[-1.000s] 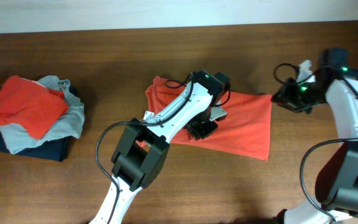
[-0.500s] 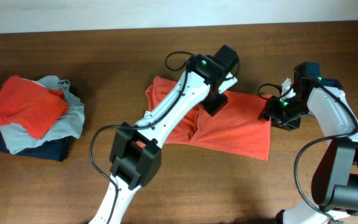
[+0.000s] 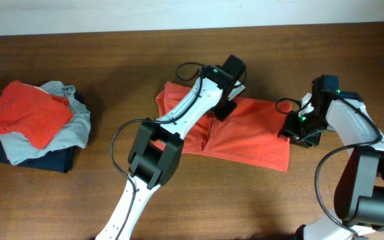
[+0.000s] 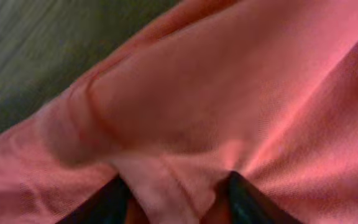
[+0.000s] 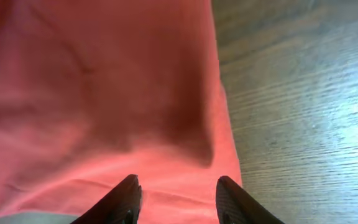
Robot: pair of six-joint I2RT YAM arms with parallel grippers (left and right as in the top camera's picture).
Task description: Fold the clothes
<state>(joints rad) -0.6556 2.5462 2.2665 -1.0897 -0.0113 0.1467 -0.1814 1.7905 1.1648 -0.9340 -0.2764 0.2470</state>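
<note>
The large orange-red T-shirt (image 3: 259, 137) lies crumpled in the middle of the table, with a raised crease running down its centre. My left gripper (image 3: 224, 109) is at the shirt's far edge. In the left wrist view its jaws (image 4: 176, 199) are closing around a ridge of the shirt's fabric (image 4: 197, 93). My right gripper (image 3: 297, 130) is at the shirt's right edge. In the right wrist view its jaws (image 5: 178, 196) are open just above the fabric (image 5: 104, 81), near the hem.
A pile of clothes (image 3: 39, 123) sits at the left: an orange-red piece on top of grey-blue and navy ones. The wooden table (image 5: 303, 93) shows bare to the right of the shirt's hem.
My left gripper has moved from the shirt's middle toward its far edge, leaving the fabric in place. My right gripper has moved along the shirt's right edge.
</note>
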